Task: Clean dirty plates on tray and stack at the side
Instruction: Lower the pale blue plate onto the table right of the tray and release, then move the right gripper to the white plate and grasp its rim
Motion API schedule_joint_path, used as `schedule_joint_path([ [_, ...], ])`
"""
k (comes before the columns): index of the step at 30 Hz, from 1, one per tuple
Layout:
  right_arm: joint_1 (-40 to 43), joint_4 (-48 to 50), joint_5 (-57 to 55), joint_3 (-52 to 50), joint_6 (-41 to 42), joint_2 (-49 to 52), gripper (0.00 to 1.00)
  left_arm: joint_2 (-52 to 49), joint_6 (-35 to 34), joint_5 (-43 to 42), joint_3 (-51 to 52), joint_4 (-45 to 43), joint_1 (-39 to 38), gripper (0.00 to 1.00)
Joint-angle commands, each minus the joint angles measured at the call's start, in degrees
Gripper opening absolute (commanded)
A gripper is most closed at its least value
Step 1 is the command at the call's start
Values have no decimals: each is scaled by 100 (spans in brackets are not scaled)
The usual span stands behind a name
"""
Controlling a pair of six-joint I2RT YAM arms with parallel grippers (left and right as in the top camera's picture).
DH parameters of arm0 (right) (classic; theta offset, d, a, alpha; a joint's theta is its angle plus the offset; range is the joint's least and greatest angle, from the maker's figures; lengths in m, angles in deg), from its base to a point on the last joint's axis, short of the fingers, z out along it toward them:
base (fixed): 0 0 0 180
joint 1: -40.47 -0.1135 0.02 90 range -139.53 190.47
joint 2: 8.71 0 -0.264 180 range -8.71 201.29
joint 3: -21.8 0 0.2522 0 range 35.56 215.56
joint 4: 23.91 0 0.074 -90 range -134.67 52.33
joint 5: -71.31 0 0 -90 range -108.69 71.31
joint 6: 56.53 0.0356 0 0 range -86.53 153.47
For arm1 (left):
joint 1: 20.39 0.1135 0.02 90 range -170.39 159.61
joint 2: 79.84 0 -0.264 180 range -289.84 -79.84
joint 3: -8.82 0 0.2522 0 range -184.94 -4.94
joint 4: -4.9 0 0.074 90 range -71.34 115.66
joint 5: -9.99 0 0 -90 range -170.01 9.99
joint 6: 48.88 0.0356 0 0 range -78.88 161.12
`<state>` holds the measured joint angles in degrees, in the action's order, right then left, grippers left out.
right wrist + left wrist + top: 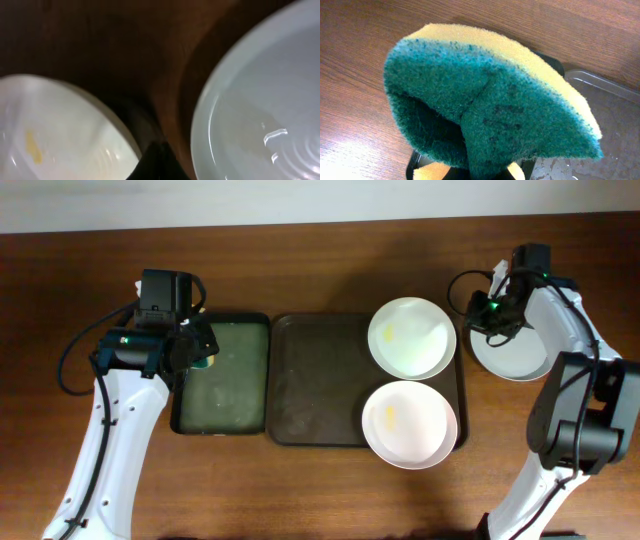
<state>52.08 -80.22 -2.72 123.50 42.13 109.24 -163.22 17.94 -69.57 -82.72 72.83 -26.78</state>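
Two white plates lie on the brown tray (pixel 310 380): the far one (pixel 412 337) and the near one (pixel 410 423), each with a faint yellow smear. A third plate (pixel 515 358) lies on the table to the right of the tray. My right gripper (pixel 490 310) hovers between the far tray plate (pixel 50 135) and the side plate (pixel 260 110). Its fingers (pixel 160 157) show as one dark closed tip holding nothing. My left gripper (pixel 200 345) is shut on a green and yellow sponge (pixel 490 105) at the left edge of the green tray.
The smaller dark green tray (pixel 225 375) lies left of the brown tray, and the brown tray's wet floor shows in the left wrist view (pixel 605 130). The left half of the brown tray is bare. Both arms' cables loop beside the grippers.
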Motion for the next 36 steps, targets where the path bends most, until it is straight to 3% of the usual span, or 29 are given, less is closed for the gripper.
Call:
schedule_joint_path([
  [1, -35, 238, 136, -31, 66, 138, 4, -20, 96, -35, 2, 44, 17, 0],
  [16, -31, -37, -1305, -13, 560, 369, 4, -20, 96, -31, 2, 52, 17, 0],
  [26, -76, -273, 245, -15, 509, 369, 4, -20, 96, -15, 2, -85, 17, 0],
  [36, -70, -310, 483, -2, 164, 367, 4, -20, 96, -17, 2, -125, 17, 0],
])
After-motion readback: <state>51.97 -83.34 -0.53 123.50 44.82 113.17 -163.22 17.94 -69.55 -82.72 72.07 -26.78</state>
